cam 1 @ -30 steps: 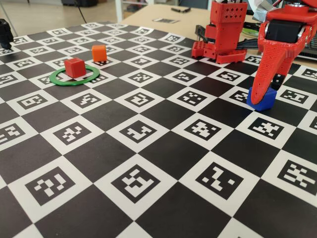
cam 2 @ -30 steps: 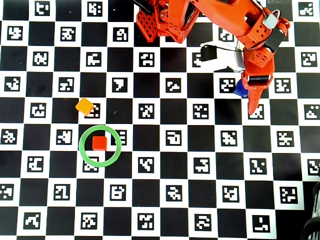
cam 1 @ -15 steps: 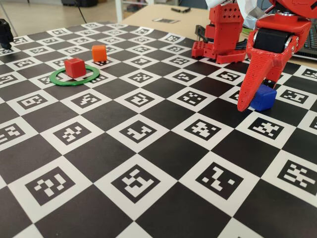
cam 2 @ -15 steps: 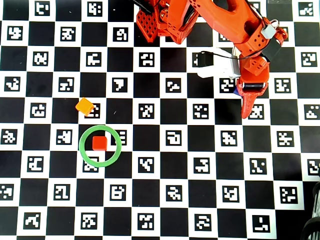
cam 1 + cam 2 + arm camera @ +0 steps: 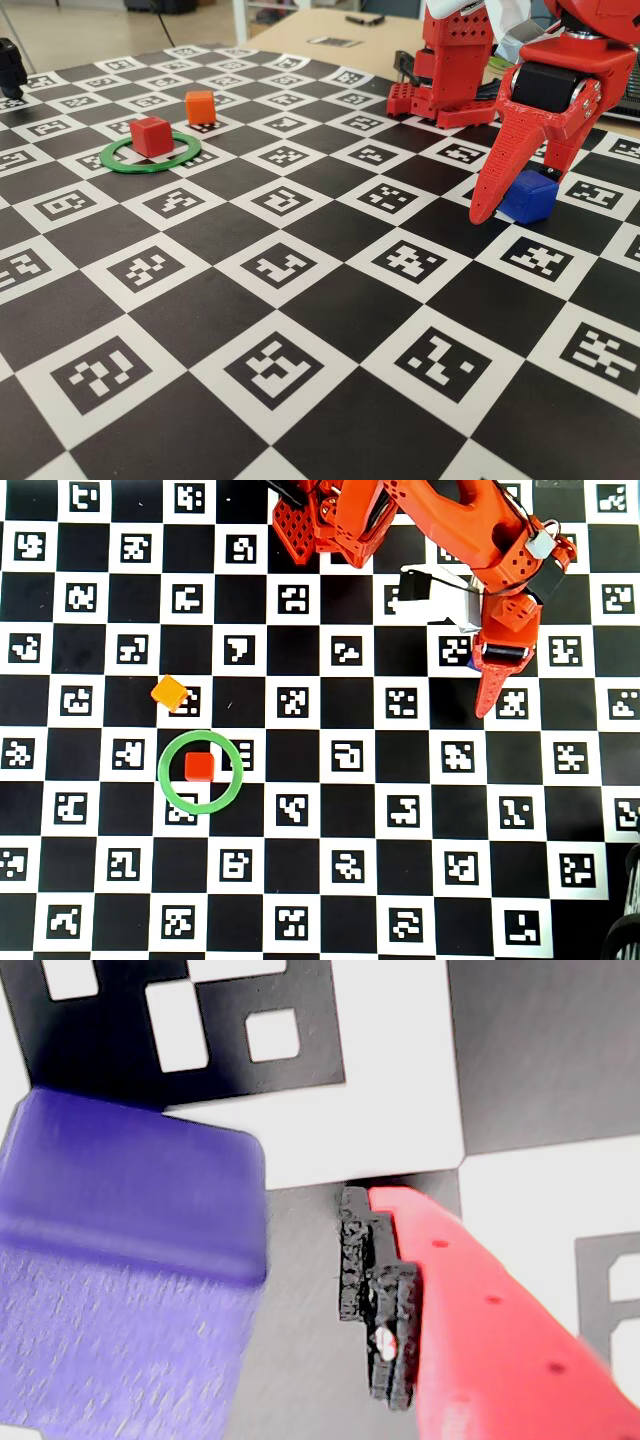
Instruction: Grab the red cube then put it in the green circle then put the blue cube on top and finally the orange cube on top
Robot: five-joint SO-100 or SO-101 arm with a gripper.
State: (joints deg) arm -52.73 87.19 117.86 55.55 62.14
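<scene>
Red cube: the red cube [image 5: 151, 136] sits inside the green circle [image 5: 112, 159], a little toward 9 o'clock of its centre in the overhead view [image 5: 199, 767]; the first step looks done.

Green circle: flat on the checkered bench [image 5: 300, 330], at about 8 o'clock of the overhead picture [image 5: 165, 780].

Orange cube: the orange cube [image 5: 170, 692] rests on the bench just outside the ring, at roughly 11 o'clock from it, untouched.

Blue cube: the blue cube [image 5: 530, 196] stands on the bench at about 2 o'clock in the overhead view, almost wholly hidden there under the arm [image 5: 470, 661].

What changed: over the last second the long red finger has swung from covering the cube's front to standing at its 9 o'clock side in the fixed view, tip down near the bench, and the cube has stayed in about the same spot.

Fingers: spread, pinching nothing. In the wrist view the blue cube [image 5: 130, 1270] fills the 9 o'clock half, and the padded red finger [image 5: 480, 1330] stands apart from it with a strip of bench between. The gripper [image 5: 510, 195] seems to straddle the cube.

Meaning for the task: my reading is that the blue-cube pick-up is being lined up but no grip exists yet.

Risk: closing off-centre could push the cube aside.
</scene>
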